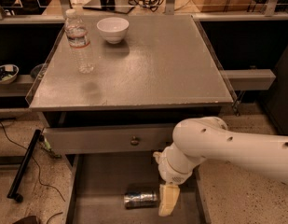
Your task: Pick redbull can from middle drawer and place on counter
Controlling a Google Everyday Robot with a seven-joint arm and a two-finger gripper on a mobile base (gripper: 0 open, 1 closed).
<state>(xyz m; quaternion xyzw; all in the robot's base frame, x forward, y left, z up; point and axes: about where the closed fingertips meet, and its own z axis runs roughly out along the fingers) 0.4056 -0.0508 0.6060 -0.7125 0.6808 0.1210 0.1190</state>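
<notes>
The redbull can (140, 199), a small silver can, lies on its side on the floor of the open middle drawer (101, 190) at the bottom of the view. My gripper (166, 203) hangs from the white arm down into the drawer, just right of the can's right end, its pale finger (167, 199) pointing down. Whether it touches the can I cannot tell. The counter (148, 64) is the large grey tabletop above.
A clear water bottle (79, 42) and a white bowl (113, 29) stand at the counter's back left. A drawer front with a round knob (134, 141) sits above the open drawer. A grey shelf ledge (248, 78) juts out at right. Cables lie on the floor at left.
</notes>
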